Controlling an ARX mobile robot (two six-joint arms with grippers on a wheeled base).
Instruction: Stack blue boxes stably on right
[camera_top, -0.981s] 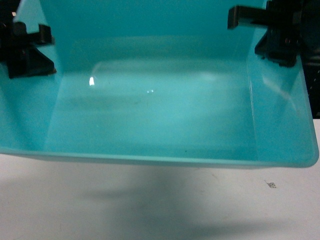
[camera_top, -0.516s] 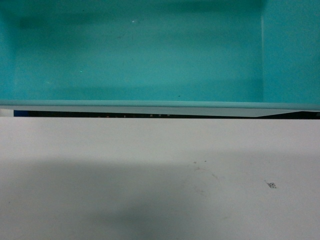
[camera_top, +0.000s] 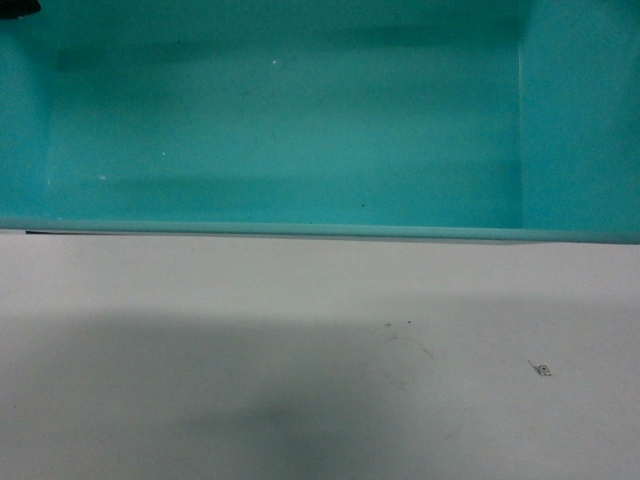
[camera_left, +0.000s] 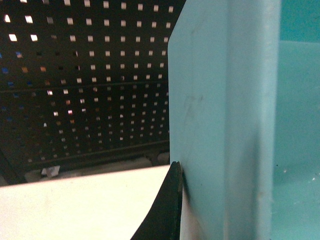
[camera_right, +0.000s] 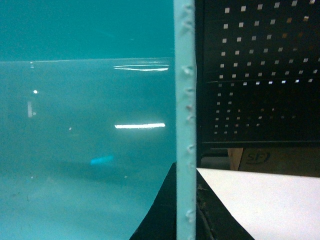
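Above the white table (camera_top: 320, 380) | your light turquoise tub (camera_top: 300, 120) hangs, lower than half a second ago, dark gap nearly gone | left gripper (camera_left: 167, 210) and right gripper (camera_right: 187, 210) each clamp a side wall.

"SF" on brown carton (camera_right: 257, 159)

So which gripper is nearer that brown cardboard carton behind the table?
Right, probably. The right gripper clamps the light turquoise plastic tub's wall with the brown cardboard carton beyond; the left gripper is at the tub's opposite wall.
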